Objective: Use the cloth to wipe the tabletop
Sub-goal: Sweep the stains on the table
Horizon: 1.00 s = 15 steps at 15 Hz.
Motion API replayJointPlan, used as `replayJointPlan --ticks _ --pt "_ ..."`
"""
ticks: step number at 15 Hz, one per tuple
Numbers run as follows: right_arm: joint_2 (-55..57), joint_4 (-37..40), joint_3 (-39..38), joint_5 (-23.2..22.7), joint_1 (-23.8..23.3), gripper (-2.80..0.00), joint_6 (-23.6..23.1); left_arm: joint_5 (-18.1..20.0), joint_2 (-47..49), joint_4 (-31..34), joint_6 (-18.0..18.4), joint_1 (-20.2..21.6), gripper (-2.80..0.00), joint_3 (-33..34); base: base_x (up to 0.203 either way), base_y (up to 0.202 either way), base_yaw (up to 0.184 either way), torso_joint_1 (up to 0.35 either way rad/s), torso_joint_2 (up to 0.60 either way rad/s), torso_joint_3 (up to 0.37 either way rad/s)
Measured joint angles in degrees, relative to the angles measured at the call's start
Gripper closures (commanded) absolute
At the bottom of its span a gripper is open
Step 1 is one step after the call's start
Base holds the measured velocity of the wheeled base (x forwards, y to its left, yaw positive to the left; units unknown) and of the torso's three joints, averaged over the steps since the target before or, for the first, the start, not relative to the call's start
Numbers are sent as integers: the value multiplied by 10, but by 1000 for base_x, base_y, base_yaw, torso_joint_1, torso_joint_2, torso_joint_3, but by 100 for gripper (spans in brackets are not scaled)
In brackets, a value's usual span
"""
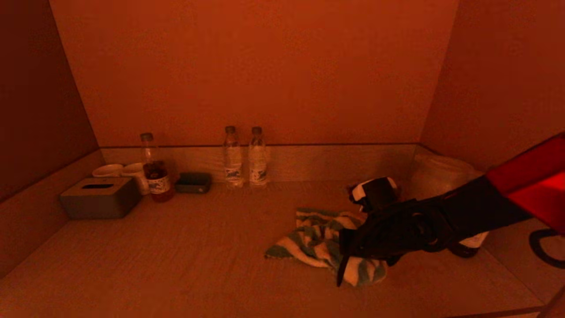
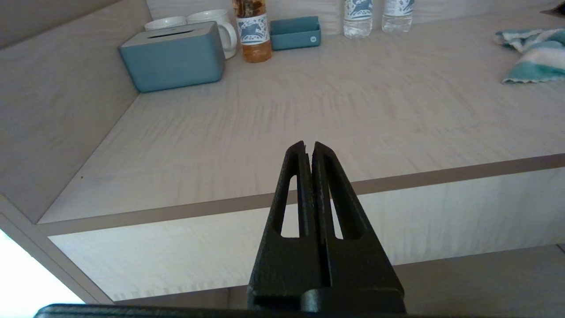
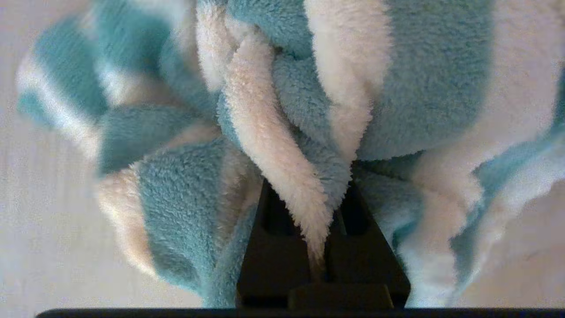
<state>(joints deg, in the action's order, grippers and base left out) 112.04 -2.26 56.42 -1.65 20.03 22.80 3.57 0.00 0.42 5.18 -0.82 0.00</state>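
A teal and white striped fluffy cloth (image 1: 315, 240) lies bunched on the wooden tabletop (image 1: 185, 251), right of the middle. My right gripper (image 1: 346, 260) is over its near right part, shut on a fold of the cloth (image 3: 282, 145), which fills the right wrist view and hides the fingertips. The cloth also shows at the far right of the left wrist view (image 2: 534, 55). My left gripper (image 2: 309, 148) is shut and empty, held in front of the tabletop's front edge (image 2: 441, 174); it is outside the head view.
At the back left stand a tissue box (image 1: 100, 198), two white mugs (image 1: 121, 172), a bottle of dark drink (image 1: 154, 170) and a small box (image 1: 193, 182). Two water bottles (image 1: 245, 157) stand at the back wall. A pale container (image 1: 437, 174) sits at the back right.
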Motion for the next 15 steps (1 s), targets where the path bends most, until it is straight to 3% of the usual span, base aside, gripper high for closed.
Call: replayJointPlan --ticks 8,15 --pt "19 4 8 1 -73 0 -3 0 0 0 0 0 0 0 0 0 0 0 0 0" --pt "-43 25 -54 14 -146 0 -8 0 0 0 0 0 0 0 0 0 0 0 0 0"
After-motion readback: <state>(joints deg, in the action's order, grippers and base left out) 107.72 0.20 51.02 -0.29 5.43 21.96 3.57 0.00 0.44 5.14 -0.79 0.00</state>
